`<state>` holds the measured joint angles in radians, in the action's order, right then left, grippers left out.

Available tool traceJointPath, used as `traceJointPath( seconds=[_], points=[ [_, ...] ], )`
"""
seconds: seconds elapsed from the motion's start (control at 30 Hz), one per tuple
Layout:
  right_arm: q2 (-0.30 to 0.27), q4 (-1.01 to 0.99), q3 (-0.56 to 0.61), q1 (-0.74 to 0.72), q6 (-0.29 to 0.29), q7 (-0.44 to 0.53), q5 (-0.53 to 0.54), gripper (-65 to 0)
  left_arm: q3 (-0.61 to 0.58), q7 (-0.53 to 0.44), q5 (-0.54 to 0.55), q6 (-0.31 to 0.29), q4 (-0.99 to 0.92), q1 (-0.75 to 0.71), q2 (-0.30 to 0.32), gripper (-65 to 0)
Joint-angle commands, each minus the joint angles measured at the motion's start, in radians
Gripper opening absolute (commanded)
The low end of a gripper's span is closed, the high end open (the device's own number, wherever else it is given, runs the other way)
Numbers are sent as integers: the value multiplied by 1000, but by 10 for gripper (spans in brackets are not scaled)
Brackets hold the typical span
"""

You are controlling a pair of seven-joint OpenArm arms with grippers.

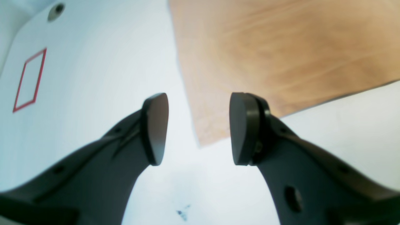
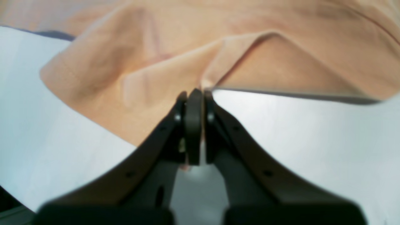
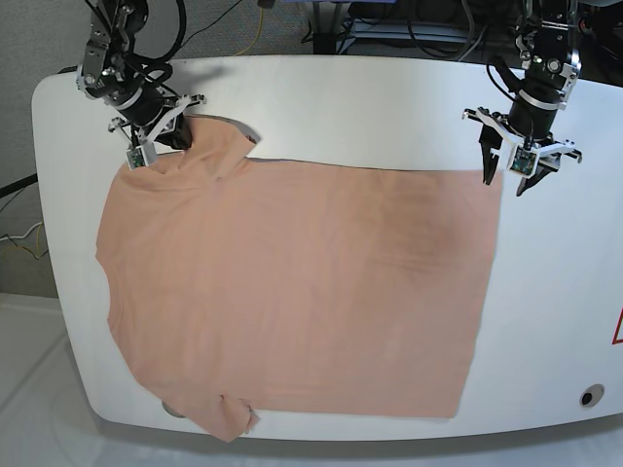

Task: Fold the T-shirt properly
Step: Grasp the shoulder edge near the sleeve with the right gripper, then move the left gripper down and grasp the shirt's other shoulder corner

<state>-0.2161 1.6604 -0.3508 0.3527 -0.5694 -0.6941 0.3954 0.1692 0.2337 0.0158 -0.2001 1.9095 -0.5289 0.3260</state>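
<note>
So the T-shirt (image 3: 292, 292) is laid out flat across most of the white bench (image 3: 555, 292), peach fabric, no print, neck end toward the right claw (image 2: 193, 93) and hem end toward the left claw (image 1: 198, 128).

Right claw is pinched fully closed on a bit of the shirt's edge by the sleeve and shoulder, and the wrist view shows a small ridge of cloth lifting up from that pinch. Left claw is parted about halfway with nothing between its pads, hanging over bare bench just off the shirt's hem corner.

Handling-wise this looks like thin, floppy, light stuff. It'll probably drape and wrinkle instead of holding any shape, and drag on the bench if pulled low. Not fragile, not slippery. Best bet is grabbing at seams and corners, so the hem corner next to the left claw seems the sensible second hold.
</note>
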Motion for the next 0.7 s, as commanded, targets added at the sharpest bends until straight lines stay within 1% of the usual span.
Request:
traceJointPath(
  seconds=[0.0, 0.03, 0.1, 0.23, 0.37, 0.43, 0.5, 0.67],
  points=[
    [-10, 11, 2, -5, -7, -11, -1, -650, 3, -28, 3, 7, 3, 7, 20, -359],
    [-11, 11, 2, -7, -9, -12, 3, -650, 3, -30, 3, 8, -2, 10, 25, -359],
    [-5, 16, -14, 5, -23, -22, 82, -650, -1, -38, -9, 17, -6, 30, 72, -351],
    [-4, 17, -17, 5, -40, -32, 120, -650, -4, -38, -9, 18, -12, 46, 93, -346],
    [-1, 19, -20, 14, -47, -34, 128, -650, -8, -29, -3, 19, -36, 69, 109, -332],
    [-3, 13, -11, 22, -34, -26, 106, -650, -3, 17, 32, 30, -107, 117, 136, -297],
    [-3, 13, -9, 27, -32, -24, 99, -650, -3, 41, 68, 27, -162, 146, 149, -285],
    [-4, 13, -7, 32, -28, -21, 87, -650, 1, 102, 206, 15, -324, 223, 180, -272]
  ],
)
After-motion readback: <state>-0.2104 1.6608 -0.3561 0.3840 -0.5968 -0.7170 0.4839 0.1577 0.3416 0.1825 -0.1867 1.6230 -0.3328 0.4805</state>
